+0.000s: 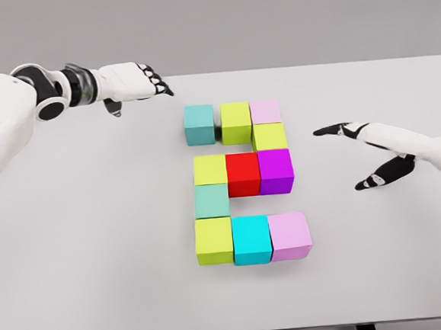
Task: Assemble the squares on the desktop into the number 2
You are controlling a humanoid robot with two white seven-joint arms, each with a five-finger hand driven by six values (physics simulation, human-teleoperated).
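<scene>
Coloured cubes lie on the white table (98, 259) in a shape like a 2. The top row has a teal cube (199, 124), a yellow-green cube (235, 122) and a pale pink cube (265, 112). Below sits a yellow-green cube (269, 137). The middle row holds a yellow-green cube (209, 170), a red cube (243, 173) and a purple cube (276, 170). A green-teal cube (212, 201) follows on the left. The bottom row is yellow-green (213, 240), cyan (251, 239) and pink (289, 235). My left hand (141, 82) hovers open at the upper left. My right hand (361, 154) is open, right of the cubes.
The teal cube stands a small gap apart from the yellow-green cube beside it. The table's far edge runs just behind my left hand, and its front edge is near the bottom of the view.
</scene>
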